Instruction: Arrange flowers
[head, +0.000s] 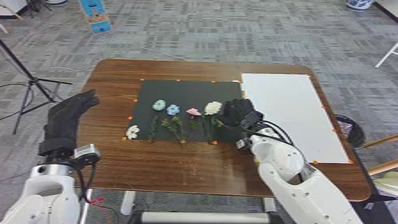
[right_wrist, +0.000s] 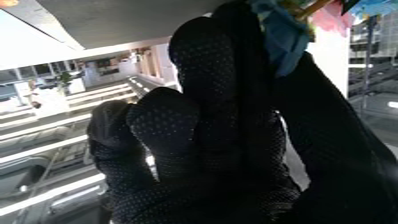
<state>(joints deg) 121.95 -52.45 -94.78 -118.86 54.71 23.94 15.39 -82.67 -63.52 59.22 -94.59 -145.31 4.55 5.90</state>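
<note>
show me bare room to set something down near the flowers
Bare: the white sheet, right of the black mat, and the brown table between mat and near edge, left of the right robot hand. Crowded: the mat's middle, flowers side by side up to that hand.

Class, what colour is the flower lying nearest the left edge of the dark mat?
The flower is white; the head view shows it best.

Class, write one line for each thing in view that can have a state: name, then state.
Left hand: open, raised at the table's left side.
Right hand: beside the large white flower.
Large white flower, pink flower, blue flower, pale teal flower: lying in a row, stems toward the robot.
Small white flower: lying by the dark mat's left edge.
Dark mat: flat.
White sheet: flat.
</note>
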